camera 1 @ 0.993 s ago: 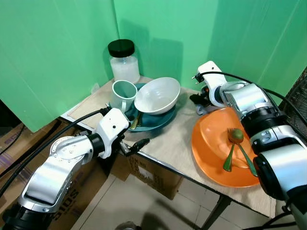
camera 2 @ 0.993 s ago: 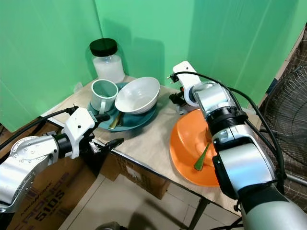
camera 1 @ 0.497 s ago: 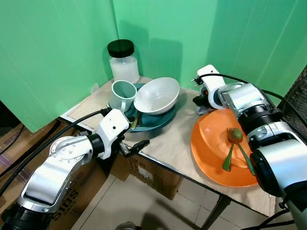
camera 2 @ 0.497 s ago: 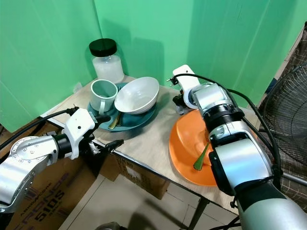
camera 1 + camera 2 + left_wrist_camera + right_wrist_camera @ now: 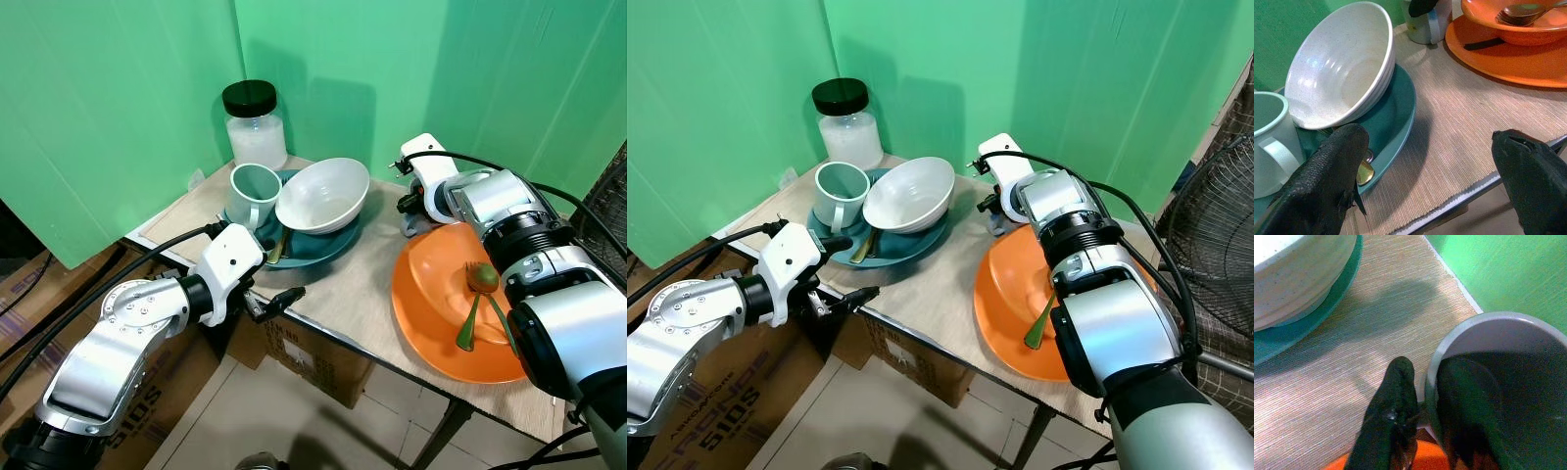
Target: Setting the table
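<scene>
So, table (image 5: 372, 294) crowded. Orange plate (image 5: 431, 323) just beside right gripper (image 5: 1422, 423), green spoon (image 5: 468, 318) lying in it. Teal plate (image 5: 1400, 103) with white bowl (image 5: 1342, 63) and mint mug (image 5: 250, 191) just ahead of left gripper (image 5: 1430, 181), whose jaws are spread wide, nothing between.

Right gripper pinching rim of grey cup (image 5: 1498, 377): one finger inside, one outside wall. Best bet, I think: lift straight, keep cup upright, clear orange rim before moving sideways.
</scene>
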### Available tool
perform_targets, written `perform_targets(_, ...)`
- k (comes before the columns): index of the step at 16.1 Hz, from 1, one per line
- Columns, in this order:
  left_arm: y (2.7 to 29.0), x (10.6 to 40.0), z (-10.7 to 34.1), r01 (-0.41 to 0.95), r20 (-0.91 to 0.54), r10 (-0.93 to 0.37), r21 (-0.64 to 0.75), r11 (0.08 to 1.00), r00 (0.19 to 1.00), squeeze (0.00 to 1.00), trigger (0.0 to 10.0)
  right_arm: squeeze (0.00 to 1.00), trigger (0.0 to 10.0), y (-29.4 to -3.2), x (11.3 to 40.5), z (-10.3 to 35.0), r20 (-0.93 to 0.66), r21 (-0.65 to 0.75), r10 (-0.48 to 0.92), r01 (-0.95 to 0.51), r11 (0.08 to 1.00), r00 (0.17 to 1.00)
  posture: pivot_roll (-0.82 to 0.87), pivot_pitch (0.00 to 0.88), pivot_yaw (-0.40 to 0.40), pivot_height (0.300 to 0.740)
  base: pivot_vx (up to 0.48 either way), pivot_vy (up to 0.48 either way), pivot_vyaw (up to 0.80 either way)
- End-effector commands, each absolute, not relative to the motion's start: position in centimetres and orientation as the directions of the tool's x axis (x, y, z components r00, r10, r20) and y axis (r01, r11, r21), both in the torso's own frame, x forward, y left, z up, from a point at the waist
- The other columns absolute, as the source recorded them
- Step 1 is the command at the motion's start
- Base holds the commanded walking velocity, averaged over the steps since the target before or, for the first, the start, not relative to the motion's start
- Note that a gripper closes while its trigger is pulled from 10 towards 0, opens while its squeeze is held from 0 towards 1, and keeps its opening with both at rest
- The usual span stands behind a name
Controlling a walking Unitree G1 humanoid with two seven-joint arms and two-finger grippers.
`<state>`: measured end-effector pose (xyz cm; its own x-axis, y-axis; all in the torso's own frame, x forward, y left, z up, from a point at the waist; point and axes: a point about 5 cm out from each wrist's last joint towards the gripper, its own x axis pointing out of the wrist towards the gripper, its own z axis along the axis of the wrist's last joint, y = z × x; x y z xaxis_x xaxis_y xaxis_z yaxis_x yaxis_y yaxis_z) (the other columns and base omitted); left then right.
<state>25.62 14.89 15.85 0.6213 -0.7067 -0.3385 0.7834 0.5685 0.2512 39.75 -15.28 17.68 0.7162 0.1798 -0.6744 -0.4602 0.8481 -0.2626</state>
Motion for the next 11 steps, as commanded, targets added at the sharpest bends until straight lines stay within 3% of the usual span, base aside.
perform_targets(1,14.8,25.4,15.9,0.791,-0.345,-0.712,0.268,0.549,0.611,0.38,10.0,0.00,0.0,-14.8,40.0,18.1,-0.663,-0.265,0.190,-0.464,0.845,0.724,0.05,0.000,0.060,0.740,0.000,0.000,0.00)
perform_targets(7,14.9,25.5,15.8,0.789,-0.349,-0.708,0.277,0.549,0.614,0.38,10.0,0.00,0.0,-14.7,40.1,18.2,-0.647,-0.274,0.194,-0.463,0.843,0.737,0.05,0.000,0.057,0.740,0.000,0.000,0.00)
perform_targets(11,15.0,25.6,16.2,0.774,-0.331,-0.700,0.292,0.562,0.633,0.38,10.0,0.00,0.0,-14.7,40.5,20.6,-0.571,-0.267,0.244,-0.458,0.848,0.784,0.06,0.000,0.049,0.740,0.000,0.000,0.00)
